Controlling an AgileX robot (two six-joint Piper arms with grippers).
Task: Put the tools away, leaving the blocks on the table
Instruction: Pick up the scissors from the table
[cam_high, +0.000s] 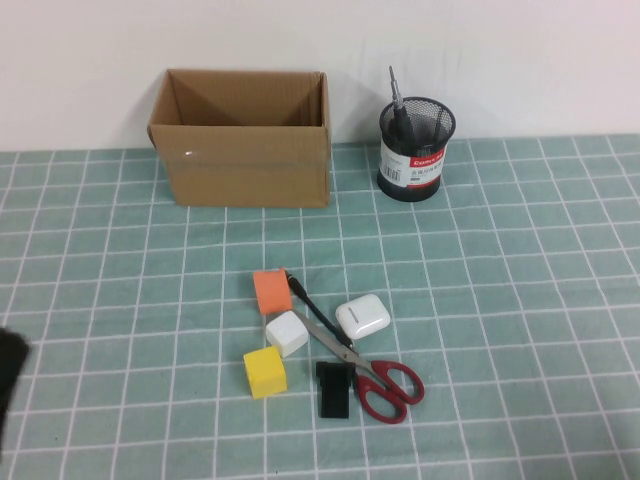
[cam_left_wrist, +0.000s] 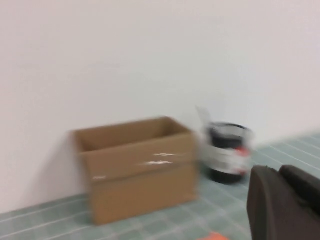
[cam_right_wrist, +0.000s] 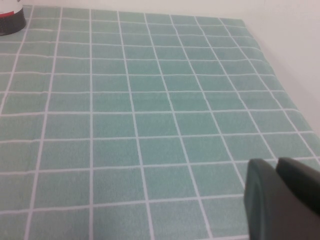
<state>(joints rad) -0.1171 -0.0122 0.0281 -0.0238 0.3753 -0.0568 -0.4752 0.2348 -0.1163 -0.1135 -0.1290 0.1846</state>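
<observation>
the red-handled scissors (cam_high: 375, 375) lie flat on the tabletop (cam_high: 520, 300) at the near centre, closed, blades pointing far-left; they are judged stiff and the heaviest of the tools, with smooth steel that may slip, so a hold across the shank just ahead of the red loops is likely safest. a thin black rod (cam_high: 312, 306) lies beside the blades, running under or against them between the orange block (cam_high: 272, 291) and the white rounded case (cam_high: 362, 317); it is judged light, prone to roll, and hard to pinch so low, best taken at mid-length. the screwdriver (cam_high: 396, 100) already stands in the black mesh cup (cam_high: 415, 150) at the far right. the white block (cam_high: 287, 332) and yellow block (cam_high: 265, 371) sit just left of the blades, close enough to be nudged, and a short black piece (cam_high: 334, 388) touches the scissor handles. the left pincer (cam_left_wrist: 287, 205) hangs at the near left edge, fingers together and empty; the right pincer (cam_right_wrist: 285, 200) is outside the high view, over bare grid at the right, likewise closed on nothing. the surface is a flat, matte teal grid; an open cardboard box (cam_high: 245, 140) stands at the far centre before a plain white wall.
</observation>
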